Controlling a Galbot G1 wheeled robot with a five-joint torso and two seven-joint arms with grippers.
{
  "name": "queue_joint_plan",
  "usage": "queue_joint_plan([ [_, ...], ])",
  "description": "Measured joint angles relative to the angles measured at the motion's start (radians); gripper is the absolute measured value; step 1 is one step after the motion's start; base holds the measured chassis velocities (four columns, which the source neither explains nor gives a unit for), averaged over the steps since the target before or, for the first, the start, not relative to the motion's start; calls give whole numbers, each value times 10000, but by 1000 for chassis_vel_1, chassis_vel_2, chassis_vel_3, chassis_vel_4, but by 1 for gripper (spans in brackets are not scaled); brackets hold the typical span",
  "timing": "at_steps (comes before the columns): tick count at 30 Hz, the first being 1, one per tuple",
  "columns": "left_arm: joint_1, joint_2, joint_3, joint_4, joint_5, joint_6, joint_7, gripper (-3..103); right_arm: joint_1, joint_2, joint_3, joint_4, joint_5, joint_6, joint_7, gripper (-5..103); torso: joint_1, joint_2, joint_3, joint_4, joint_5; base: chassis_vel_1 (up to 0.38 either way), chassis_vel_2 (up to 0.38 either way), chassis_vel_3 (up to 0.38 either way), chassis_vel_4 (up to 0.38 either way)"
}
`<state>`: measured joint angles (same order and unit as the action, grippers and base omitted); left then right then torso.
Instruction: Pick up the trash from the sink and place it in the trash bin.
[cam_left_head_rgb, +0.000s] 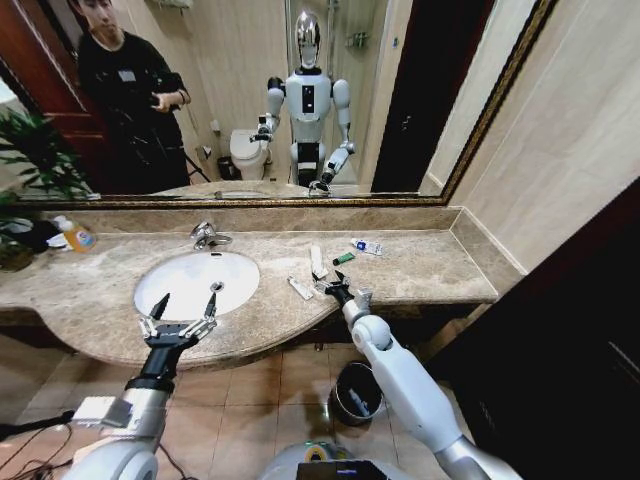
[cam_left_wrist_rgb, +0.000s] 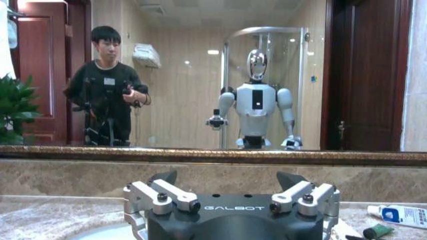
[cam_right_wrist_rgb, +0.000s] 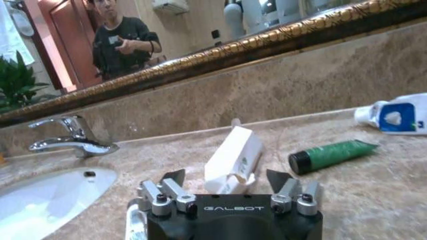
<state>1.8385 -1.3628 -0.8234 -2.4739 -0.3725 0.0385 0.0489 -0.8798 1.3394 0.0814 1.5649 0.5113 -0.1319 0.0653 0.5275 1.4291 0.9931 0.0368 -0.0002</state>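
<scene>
Currently, the right gripper (cam_left_head_rgb: 335, 290) is held open beside a white packet (cam_right_wrist_rgb: 233, 159) on the marble counter (cam_left_head_rgb: 420, 270); the left gripper (cam_left_head_rgb: 185, 303) is spread wide over the sink (cam_left_head_rgb: 195, 282).

White arms, black GALBOT-marked wrists

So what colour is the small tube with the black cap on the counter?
Green, clearest in the right wrist view.

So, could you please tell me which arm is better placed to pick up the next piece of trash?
The right. Its tool sits open on the marble counter just in front of the white packet. The left tool hovers open over the sink, away from the trash.
</scene>
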Motion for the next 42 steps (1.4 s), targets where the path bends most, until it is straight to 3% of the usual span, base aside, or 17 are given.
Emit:
queue_joint_plan([
  [5, 0, 0, 0, 0, 0, 0, 0, 100, 111, 6, -29, -142, -33, 2, 6, 63, 0, 0, 0, 0, 0, 0, 0, 0, 0],
  [6, 0, 0, 0, 0, 0, 0, 0, 100, 111, 6, -29, -142, -33, 2, 6, 63, 0, 0, 0, 0, 0, 0, 0, 0, 0],
  [9, 0, 0, 0, 0, 0, 0, 0, 100, 104, -34, -42, -155, -52, 10, -3, 47, 0, 0, 0, 0, 0, 0, 0, 0, 0],
  [18, 0, 0, 0, 0, 0, 0, 0, 100, 63, -53, -155, -175, -187, 96, -60, 35, 0, 0, 0, 0, 1, 0, 0, 0, 0],
  [21, 0, 0, 0, 0, 0, 0, 0, 100, 35, 0, -191, -208, -238, 209, -93, 24, 0, 0, 0, 0, 2, 0, 0, 0, 0],
  [25, 0, 0, 0, 0, -1, 0, 0, 100, 23, -1, -221, -218, -257, 253, -127, 19, 0, 0, 0, 0, 1, 0, 0, 0, 0],
  [30, 0, 0, 0, 0, 0, 0, 0, 100, 22, -2, -243, -167, -280, 306, -136, 3, 0, 0, 0, 0, 2, 0, 0, 0, 0],
  [42, 0, 0, 0, 0, 0, 1, 0, 100, -536, -559, -39, 1340, -212, 255, -107, 0, 0, 0, 0, 0, 2, 0, 0, 0, 0],
])
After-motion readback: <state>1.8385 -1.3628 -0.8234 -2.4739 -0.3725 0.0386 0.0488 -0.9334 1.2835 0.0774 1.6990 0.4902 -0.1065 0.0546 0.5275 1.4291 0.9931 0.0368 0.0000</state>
